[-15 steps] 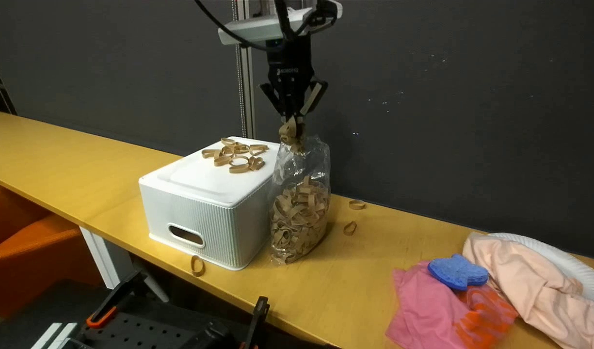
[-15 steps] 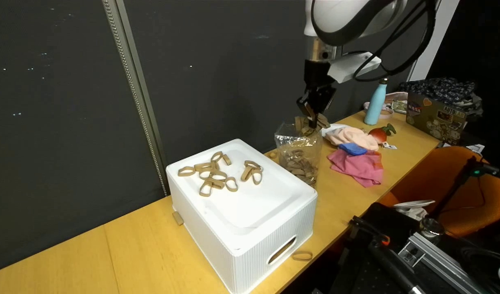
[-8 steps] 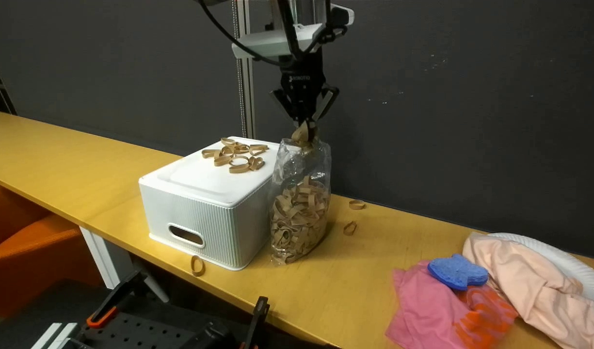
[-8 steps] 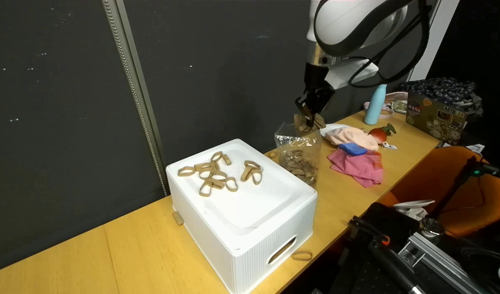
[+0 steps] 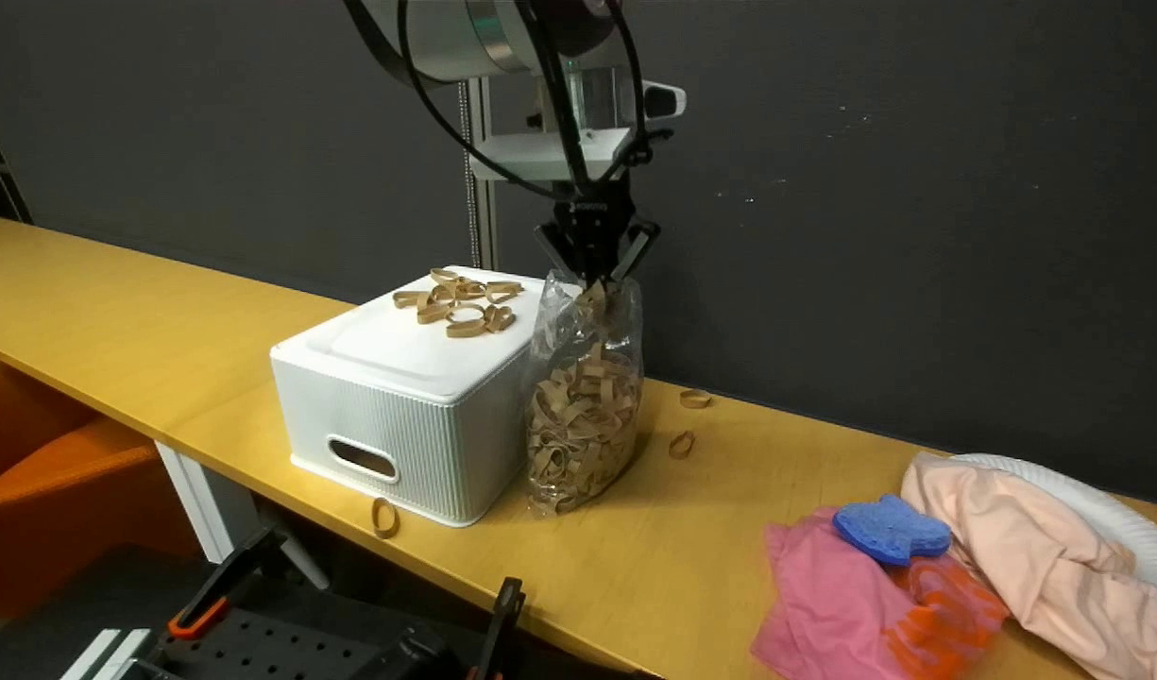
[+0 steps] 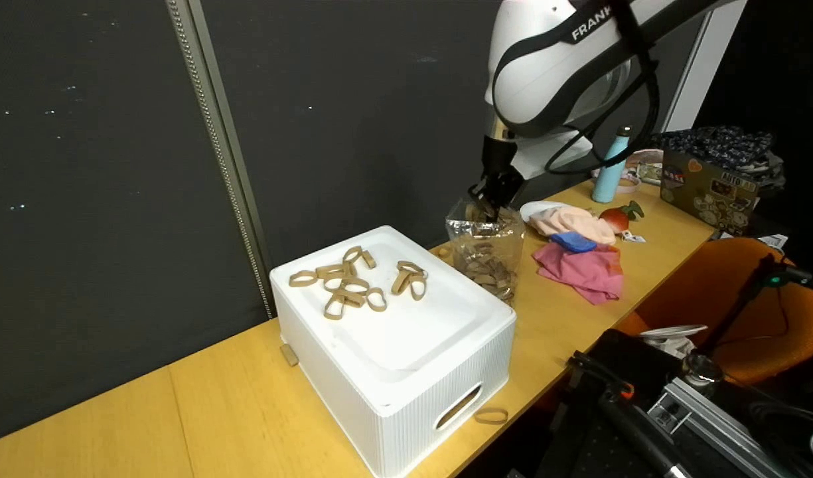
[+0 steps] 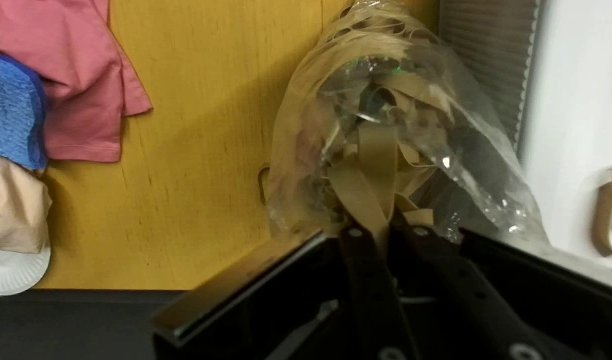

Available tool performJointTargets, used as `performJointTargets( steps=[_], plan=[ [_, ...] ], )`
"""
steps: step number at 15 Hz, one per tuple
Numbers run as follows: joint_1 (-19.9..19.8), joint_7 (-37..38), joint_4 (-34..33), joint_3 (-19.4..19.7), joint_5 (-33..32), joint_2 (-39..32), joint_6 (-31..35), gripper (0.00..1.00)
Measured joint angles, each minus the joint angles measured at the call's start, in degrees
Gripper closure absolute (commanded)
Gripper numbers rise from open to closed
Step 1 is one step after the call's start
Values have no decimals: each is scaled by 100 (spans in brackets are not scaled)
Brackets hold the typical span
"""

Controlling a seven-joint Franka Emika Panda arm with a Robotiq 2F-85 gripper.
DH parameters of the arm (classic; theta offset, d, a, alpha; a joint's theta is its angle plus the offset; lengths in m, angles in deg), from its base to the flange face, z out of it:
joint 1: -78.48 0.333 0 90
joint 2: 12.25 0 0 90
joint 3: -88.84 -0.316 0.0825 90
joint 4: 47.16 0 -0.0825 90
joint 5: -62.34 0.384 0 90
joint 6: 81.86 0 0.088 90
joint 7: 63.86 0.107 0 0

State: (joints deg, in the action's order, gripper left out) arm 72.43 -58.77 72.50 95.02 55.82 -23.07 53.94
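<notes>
My gripper (image 5: 599, 281) points down at the mouth of a clear plastic bag (image 5: 557, 331), its fingertips at about rim height. It is shut on a small bunch of tan rubber bands (image 7: 368, 187), which hang below the fingertips inside the bag's upper part. Many more tan bands (image 5: 583, 425) fill the lower half of the upright bag. From above, in the wrist view, the plastic (image 7: 485, 190) spreads around the fingertips. Beside the bag stands an upturned white ribbed box (image 6: 439, 345), with several loose bands (image 6: 353, 285) on its top.
Stray bands lie on the table, including one band (image 5: 695, 399) near the wall and one (image 5: 384, 518) at the front edge. A pink cloth (image 5: 814, 595), blue sponge (image 5: 890, 529), peach cloth (image 5: 1041, 538) and white plate (image 5: 1107, 510) lie farther along, with a blue bottle (image 6: 612, 169) beyond.
My gripper has come down from above the bag, shifting slightly over its opening, and the held bands have gone from above the rim to inside it. Bag and box have not moved.
</notes>
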Motion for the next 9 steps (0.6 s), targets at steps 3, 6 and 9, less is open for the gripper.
performJointTargets(
  steps=[3, 6, 9],
  plan=[
    [17, 2, 1, -1, 3, -131, 135, 56],
    [29, 12, 1, -2, 7, -117, 141, 35],
    [29, 33, 5, -2, 8, -86, 141, 14]
  ],
)
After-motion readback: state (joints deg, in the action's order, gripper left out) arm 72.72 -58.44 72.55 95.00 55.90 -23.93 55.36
